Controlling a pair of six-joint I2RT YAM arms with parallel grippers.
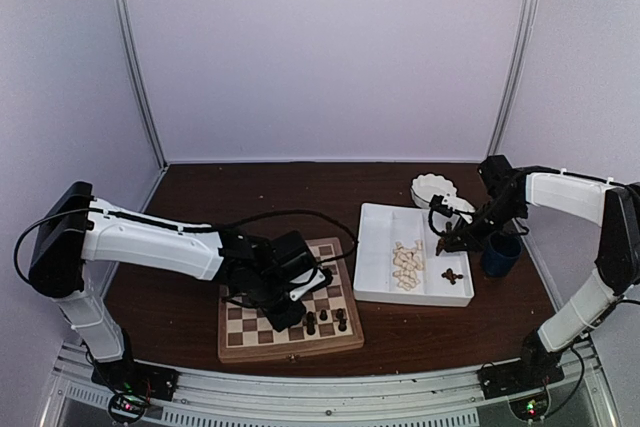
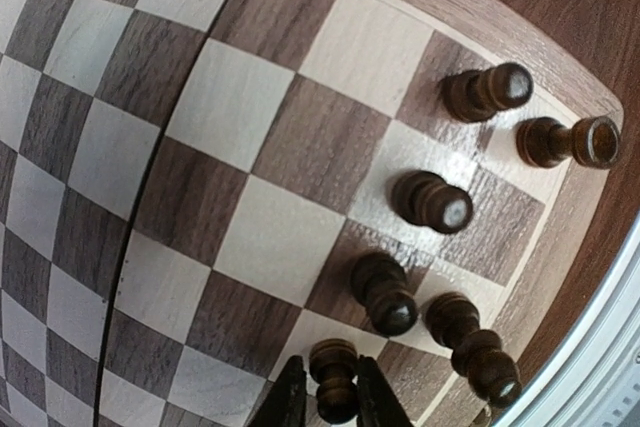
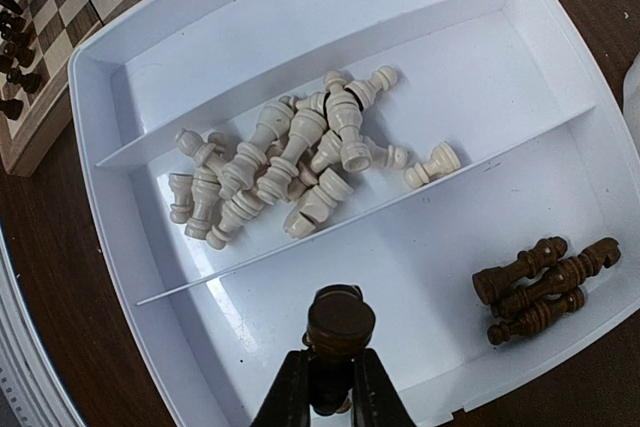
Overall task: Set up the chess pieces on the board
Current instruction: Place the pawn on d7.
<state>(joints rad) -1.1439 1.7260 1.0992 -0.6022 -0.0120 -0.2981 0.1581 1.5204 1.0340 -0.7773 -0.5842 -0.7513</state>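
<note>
Pieces fill both tools: left tool (image 2: 331,395) pinches a dark brown wooden pawn (image 2: 334,372) over the checkered wooden board (image 1: 243,330) at the table's near edge; right tool (image 3: 331,387) holds a second dark piece (image 3: 340,321), board lying leftward.

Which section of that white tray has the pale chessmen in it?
The middle section: the cream pieces lie heaped there. One outer section has only dark pieces, the other nothing.
</note>
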